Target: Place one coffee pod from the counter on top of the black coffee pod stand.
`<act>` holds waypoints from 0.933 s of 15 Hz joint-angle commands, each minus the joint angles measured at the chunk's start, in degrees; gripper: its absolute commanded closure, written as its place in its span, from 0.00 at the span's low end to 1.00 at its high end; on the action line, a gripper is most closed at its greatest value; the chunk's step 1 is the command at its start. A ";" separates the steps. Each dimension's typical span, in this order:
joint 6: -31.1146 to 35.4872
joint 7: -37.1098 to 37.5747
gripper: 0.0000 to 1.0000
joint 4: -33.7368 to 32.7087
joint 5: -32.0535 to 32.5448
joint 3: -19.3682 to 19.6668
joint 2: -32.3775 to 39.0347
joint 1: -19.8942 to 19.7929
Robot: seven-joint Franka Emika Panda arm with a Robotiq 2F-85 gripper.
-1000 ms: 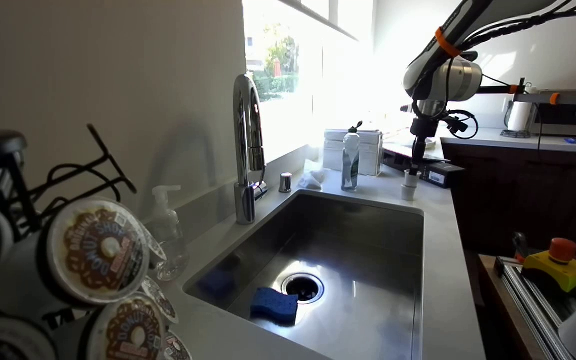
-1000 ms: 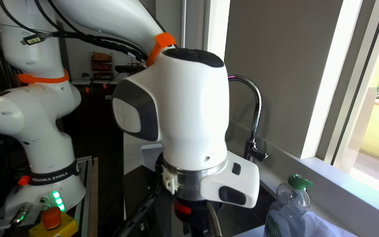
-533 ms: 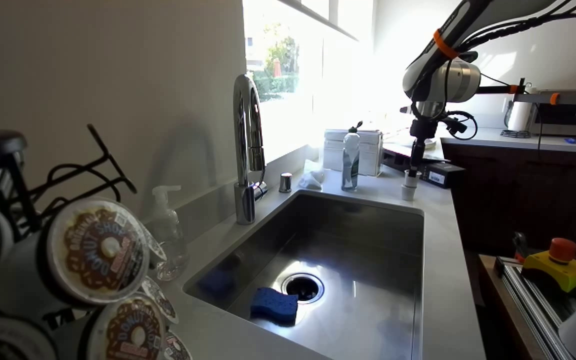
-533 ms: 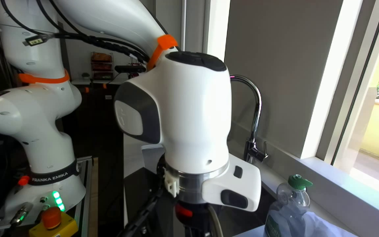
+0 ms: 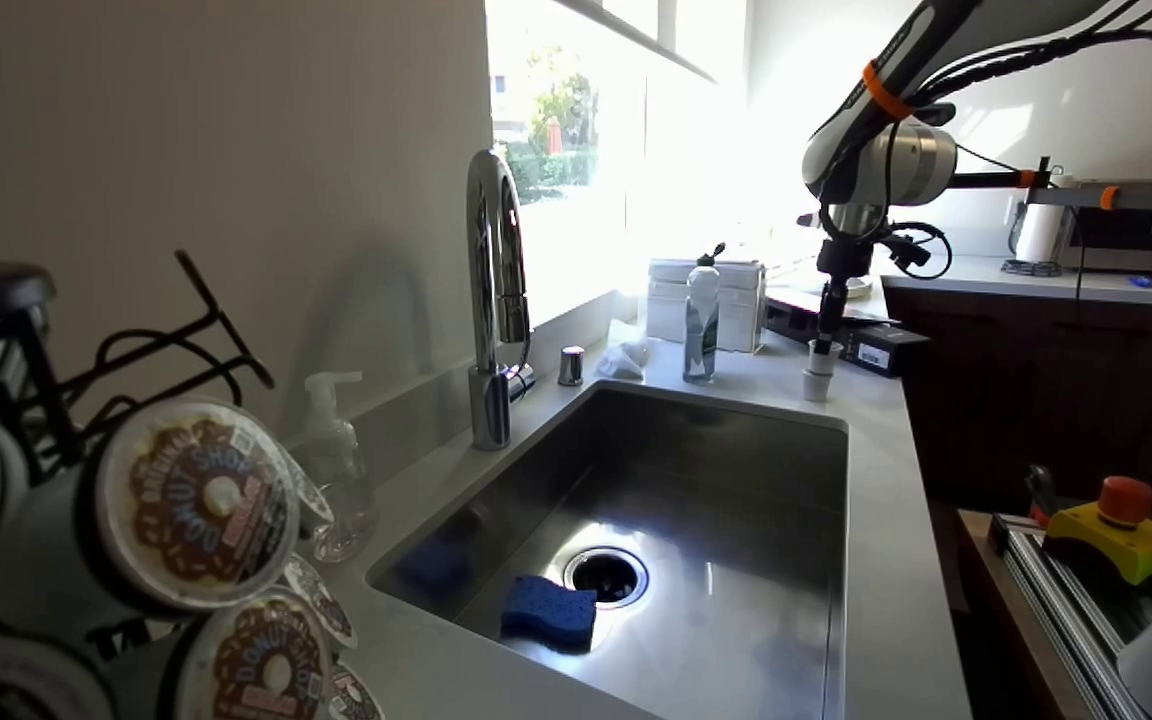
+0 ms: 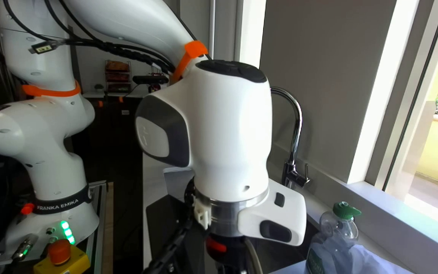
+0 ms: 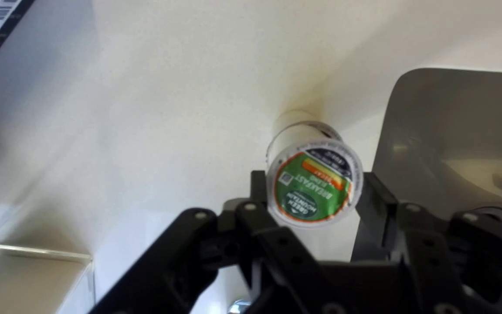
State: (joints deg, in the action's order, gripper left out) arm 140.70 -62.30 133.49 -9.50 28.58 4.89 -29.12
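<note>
blu sponge point(image 5: 548, 610) in sink point(image 5: 736, 560) nr drain point(image 5: 606, 577) | grn-cap btl point(image 5: 701, 325) upright

Two stacked pods point(image 5: 818, 377) stand at the jaws.

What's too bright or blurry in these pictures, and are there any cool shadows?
In an exterior view, much of the window glares white, the faucet seems to throw a curved shadow on the wall, light shines around the drain; in the wrist view, the fingers look dark and slightly blurry, but big words on the green-lidded pod are readable.
</note>
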 commanded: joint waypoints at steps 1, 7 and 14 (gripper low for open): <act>1.50 -1.92 0.67 -0.23 -1.87 -0.98 1.03 -1.13; 0.78 -1.31 0.71 0.22 -1.27 -1.11 -1.13 -1.02; -1.36 0.34 0.71 1.06 0.46 -1.26 -6.36 0.17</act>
State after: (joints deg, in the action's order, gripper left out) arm 140.69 -62.28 133.33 -9.59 27.61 2.03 -29.33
